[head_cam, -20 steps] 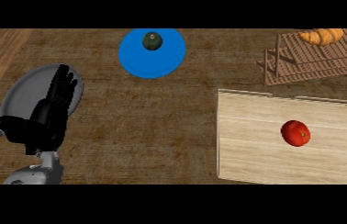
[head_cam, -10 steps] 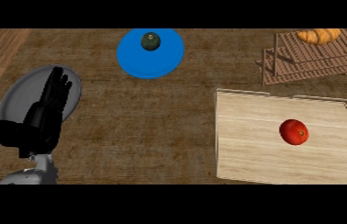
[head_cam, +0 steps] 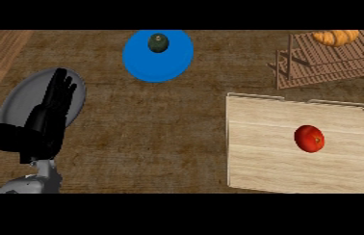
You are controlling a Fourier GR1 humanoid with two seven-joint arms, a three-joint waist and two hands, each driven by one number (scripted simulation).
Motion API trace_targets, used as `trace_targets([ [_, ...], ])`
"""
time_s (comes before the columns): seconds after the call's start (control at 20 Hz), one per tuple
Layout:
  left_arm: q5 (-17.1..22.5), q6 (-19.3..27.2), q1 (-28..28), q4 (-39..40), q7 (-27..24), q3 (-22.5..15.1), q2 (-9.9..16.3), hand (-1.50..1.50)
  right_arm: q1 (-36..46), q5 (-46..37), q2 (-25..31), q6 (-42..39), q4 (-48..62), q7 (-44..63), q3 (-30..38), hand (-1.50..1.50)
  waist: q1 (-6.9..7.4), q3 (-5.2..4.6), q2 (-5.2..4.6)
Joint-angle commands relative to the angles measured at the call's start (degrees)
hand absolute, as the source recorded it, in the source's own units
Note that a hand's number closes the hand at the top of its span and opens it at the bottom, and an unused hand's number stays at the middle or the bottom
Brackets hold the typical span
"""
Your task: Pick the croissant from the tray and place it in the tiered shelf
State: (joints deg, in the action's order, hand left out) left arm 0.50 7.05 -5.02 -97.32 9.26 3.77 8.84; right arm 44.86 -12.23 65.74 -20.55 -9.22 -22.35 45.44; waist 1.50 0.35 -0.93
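The golden croissant (head_cam: pixel 337 37) lies on top of the brown slatted tiered shelf (head_cam: pixel 320 68) at the far right. In front of the shelf sits the pale wooden tray (head_cam: pixel 266 133), which holds only a red tomato (head_cam: pixel 309 138). My left hand (head_cam: pixel 43 125) shows at the left edge, open with its fingers straight and pointing away from me, far from the croissant, the shelf and the tray. It holds nothing. My right hand is out of sight.
A grey plate (head_cam: pixel 20 103) lies under and behind my left hand. Further back, near the middle, a blue plate (head_cam: pixel 153 65) carries a dark green round fruit (head_cam: pixel 158 43). Brown counter runs between the plates and the tray.
My left hand has sunk slightly toward the lower left and its fingers have stretched out straighter. The croissant, the tomato and the plates have stayed put.
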Motion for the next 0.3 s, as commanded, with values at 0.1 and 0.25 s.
trace_targets([
  [0.1,-0.35,0.30,-0.95,0.18,0.46,-0.12,-0.24,0.00,-4.31,2.03,3.05,-5.57,0.59,-1.97,1.83,-1.50,0.34,0.09,-0.11],
  [0.25,-0.48,0.46,-0.14,-1.27,0.87,0.62,0.49,0.00,-6.51,3.29,5.69,-10.64,1.11,-2.93,3.01,-1.50,0.09,0.14,0.06],
])
